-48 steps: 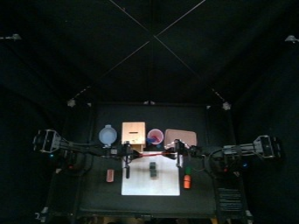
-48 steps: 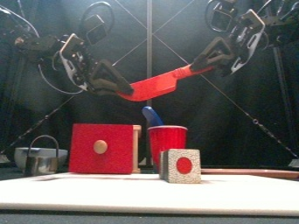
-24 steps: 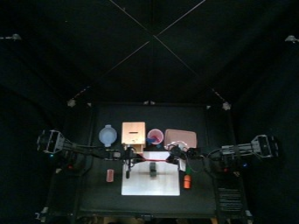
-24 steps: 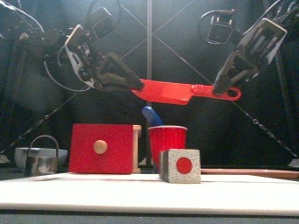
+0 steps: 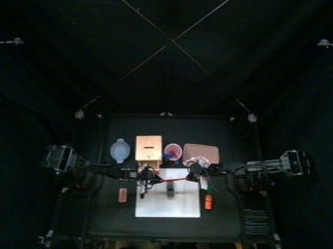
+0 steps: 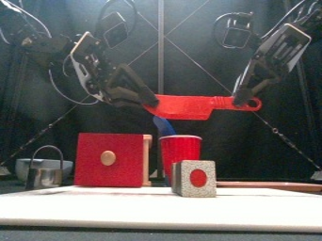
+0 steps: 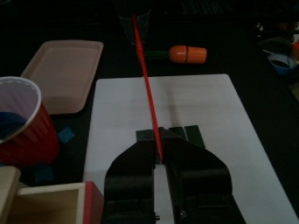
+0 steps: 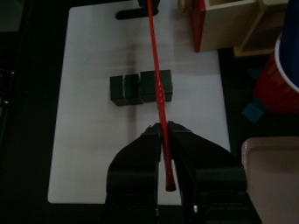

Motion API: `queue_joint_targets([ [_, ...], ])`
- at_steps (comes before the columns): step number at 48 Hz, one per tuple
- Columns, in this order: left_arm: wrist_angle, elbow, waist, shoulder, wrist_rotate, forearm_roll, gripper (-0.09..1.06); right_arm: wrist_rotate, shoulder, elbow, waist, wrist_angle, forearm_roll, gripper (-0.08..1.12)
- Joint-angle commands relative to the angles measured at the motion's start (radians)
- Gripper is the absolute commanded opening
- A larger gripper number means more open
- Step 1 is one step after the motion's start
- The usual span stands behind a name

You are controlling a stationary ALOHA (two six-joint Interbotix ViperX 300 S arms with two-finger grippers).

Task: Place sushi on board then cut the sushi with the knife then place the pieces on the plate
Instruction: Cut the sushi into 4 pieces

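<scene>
The sushi roll point(image 6: 193, 178) lies on the white cutting board point(image 6: 113, 209), right of its middle in the front view, directly under the red knife point(image 6: 195, 104). It looks light and is made of blocks meant to part, so it would probably skid under a slanted push; a straight press at a seam should suit it. The knife seems stiff, thin plastic, best held at both ends, as it is: the left gripper point(image 6: 141, 97) is clenched on the blade tip and the right gripper point(image 6: 236, 97) on the handle, holding it level well above the roll. Behind stand a red cup point(image 6: 180, 151) and a wooden box point(image 6: 111, 160). A second ago the knife slanted up toward the right; it has since levelled and sunk slightly.
</scene>
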Motion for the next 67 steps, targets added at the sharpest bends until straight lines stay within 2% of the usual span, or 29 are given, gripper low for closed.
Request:
queue_joint_targets([
  [1,-0.005,-0.035,-0.017,0.011,0.005,-0.003,0.42,0.002,-0.014,-0.026,-0.018,0.003,-0.009,0.45],
  [8,0.014,-0.04,-0.011,0.046,0.006,-0.003,0.42,0.003,-0.008,-0.021,-0.015,0.003,-0.002,0.44],
  [13,0.052,-0.051,-0.011,0.074,0.006,-0.003,0.42,0.005,0.009,-0.014,-0.009,0.003,0.003,0.44],
  [19,0.115,-0.086,-0.011,0.1,0.008,0.0,0.42,0.005,0.043,-0.002,0.006,0.005,0.006,0.44],
  [30,0.232,-0.144,-0.008,0.132,0.006,0.035,0.41,0.005,0.106,-0.003,0.015,0.003,0.005,0.44],
  [35,0.265,-0.16,-0.009,0.137,0.006,0.057,0.41,0.003,0.124,-0.005,0.017,0.003,0.002,0.44],
  [42,0.288,-0.167,-0.008,0.144,0.006,0.078,0.41,0.003,0.133,-0.003,0.018,0.003,0.0,0.44],
  [53,0.299,-0.176,-0.008,0.146,0.006,0.089,0.41,0.002,0.137,-0.008,0.015,-0.003,-0.023,0.44],
  [67,0.328,-0.178,0.008,0.14,0.006,0.115,0.41,0.003,0.143,-0.011,0.009,-0.028,-0.043,0.44],
])
